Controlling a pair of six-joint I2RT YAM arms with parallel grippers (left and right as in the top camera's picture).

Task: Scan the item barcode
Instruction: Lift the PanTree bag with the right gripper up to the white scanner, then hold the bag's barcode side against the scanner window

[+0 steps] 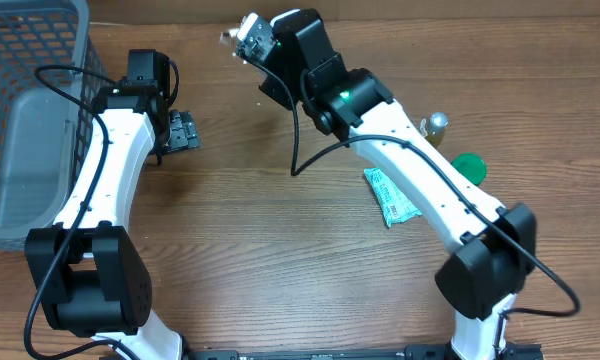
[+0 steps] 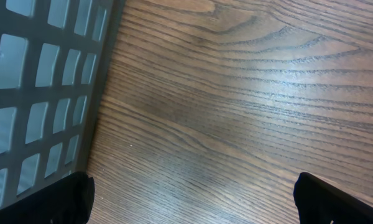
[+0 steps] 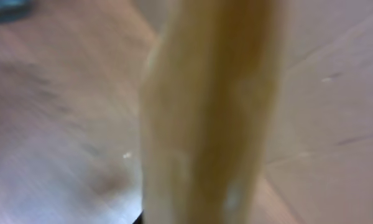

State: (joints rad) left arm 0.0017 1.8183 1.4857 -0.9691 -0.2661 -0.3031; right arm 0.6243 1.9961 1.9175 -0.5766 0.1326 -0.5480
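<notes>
My right gripper (image 1: 248,40) is raised at the far middle of the table, shut on a pale item (image 1: 242,33). In the right wrist view that item (image 3: 211,118) is a blurred tan-yellow shape filling the middle of the frame and hiding the fingers. No barcode can be made out on it. My left gripper (image 1: 183,131) hangs low beside the basket, open with nothing between its fingers. Only its two black fingertips (image 2: 68,199) show over bare wood in the left wrist view.
A grey mesh basket (image 1: 30,120) takes up the far left; its wall (image 2: 43,93) shows in the left wrist view. A green-and-white packet (image 1: 390,195), a green lid (image 1: 470,167) and a small gold-capped bottle (image 1: 437,125) lie at the right.
</notes>
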